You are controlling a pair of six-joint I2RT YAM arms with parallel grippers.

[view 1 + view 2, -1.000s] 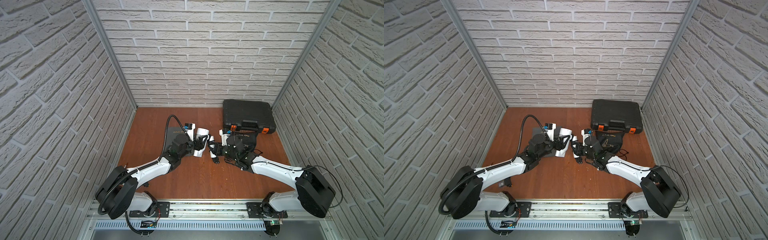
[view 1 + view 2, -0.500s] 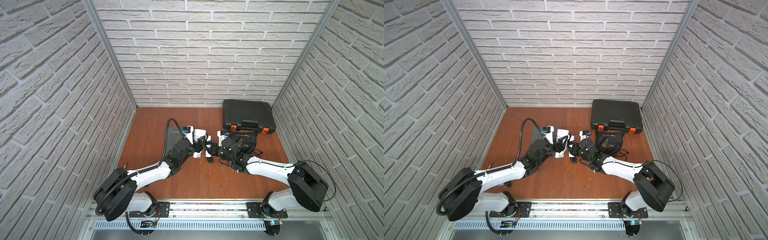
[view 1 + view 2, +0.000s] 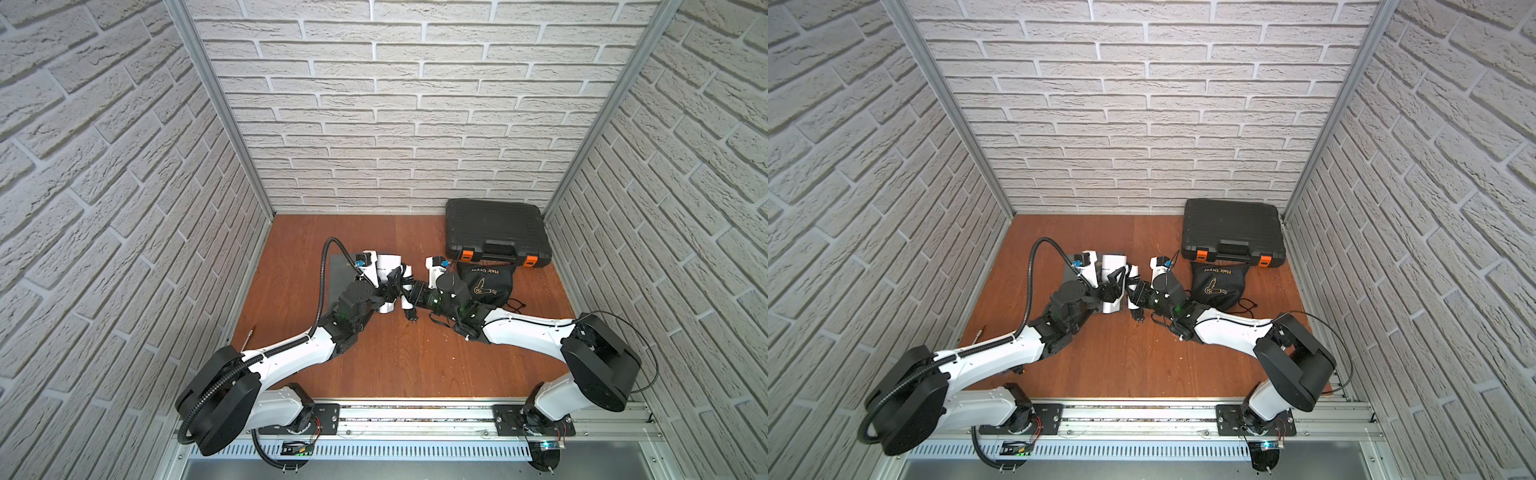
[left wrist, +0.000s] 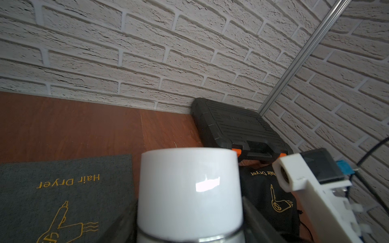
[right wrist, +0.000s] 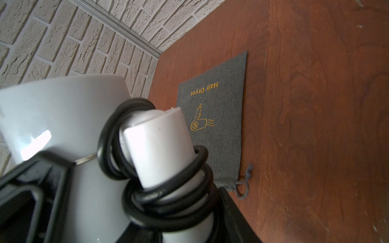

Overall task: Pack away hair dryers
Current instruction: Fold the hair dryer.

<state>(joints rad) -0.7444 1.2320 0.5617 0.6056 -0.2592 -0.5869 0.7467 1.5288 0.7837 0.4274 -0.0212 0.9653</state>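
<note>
A white hair dryer is in the middle of the table, at the right edge of a flat grey "Hair Dryer" bag, in both top views. My left gripper is shut on its barrel; the fingers flank it. My right gripper is shut on its handle, which has a black cord wound round it. The same dryer sits between the left gripper and right gripper. The cord's plug hangs below the handle.
A bulging black "Hair Dryer" bag lies right of my right wrist, its drawstring trailing on the table. A shut black hard case with orange latches stands at the back right corner. A thin pen-like stick lies near the left wall.
Both grippers have carried the white dryer slightly left, toward the grey bag. The grips themselves look unchanged.
</note>
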